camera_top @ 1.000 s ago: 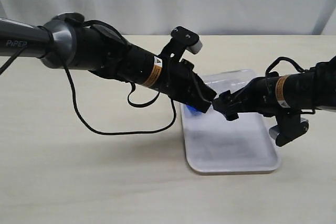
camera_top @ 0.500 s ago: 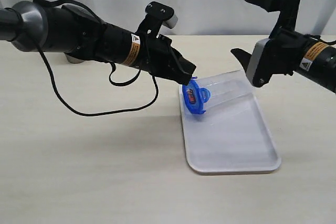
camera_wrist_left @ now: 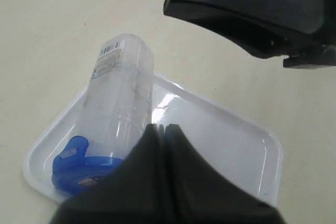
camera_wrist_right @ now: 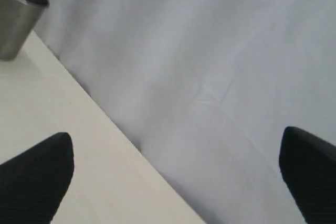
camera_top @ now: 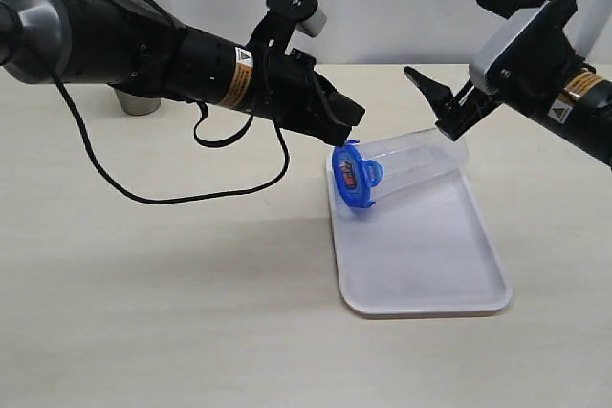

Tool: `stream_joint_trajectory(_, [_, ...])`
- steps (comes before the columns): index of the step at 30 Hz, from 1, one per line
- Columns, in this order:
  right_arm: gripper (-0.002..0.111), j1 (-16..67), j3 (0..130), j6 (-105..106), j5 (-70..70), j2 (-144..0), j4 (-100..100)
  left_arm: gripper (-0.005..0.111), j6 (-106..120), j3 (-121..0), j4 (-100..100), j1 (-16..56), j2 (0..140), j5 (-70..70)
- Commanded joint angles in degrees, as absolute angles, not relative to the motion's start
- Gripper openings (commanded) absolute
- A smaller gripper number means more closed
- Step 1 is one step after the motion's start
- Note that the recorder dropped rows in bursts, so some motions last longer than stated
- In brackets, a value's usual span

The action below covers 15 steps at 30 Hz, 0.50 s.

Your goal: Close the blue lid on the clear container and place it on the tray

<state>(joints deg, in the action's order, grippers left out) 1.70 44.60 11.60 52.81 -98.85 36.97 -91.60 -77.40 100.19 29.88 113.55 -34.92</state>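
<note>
My left pincer (camera_top: 350, 133) is pressed shut on nothing, its tip just above the blue lid (camera_top: 352, 177). The lid, with its red-and-white sticker facing outward, sits on the mouth of the clear container (camera_top: 413, 161), a translucent canister with a printed label near its base. The canister lies on its side at the far end of the tray (camera_top: 421, 279). Its long axis slants, lid to the left and base to the right and farther back. My right pincer (camera_top: 446, 35) hangs spread wide and empty.
</note>
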Motion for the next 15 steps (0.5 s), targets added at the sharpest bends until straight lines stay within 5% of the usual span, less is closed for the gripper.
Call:
stream_joint_trajectory(1, [0.110, 1.4, 44.7, -15.9, 50.6, -98.5, 36.9, 0.000, -91.6, -77.4, 99.9, 27.4, 112.3, -38.6])
stream_joint_trajectory(4, [0.110, 1.4, 47.7, -17.3, 33.6, -98.5, 38.7, 0.000, -91.6, -77.4, 99.9, 25.3, 112.0, -40.8])
stream_joint_trajectory(9, [0.110, 2.1, 69.6, -22.7, -33.6, -100.3, 31.4, 0.000, -91.6, -77.4, 99.9, 20.3, 111.5, -42.4])
stream_joint_trajectory(15, [0.110, 2.1, 74.4, -20.3, -45.5, -100.3, 26.1, 0.000, -91.6, -77.4, 99.9, 19.6, 110.2, -43.7])
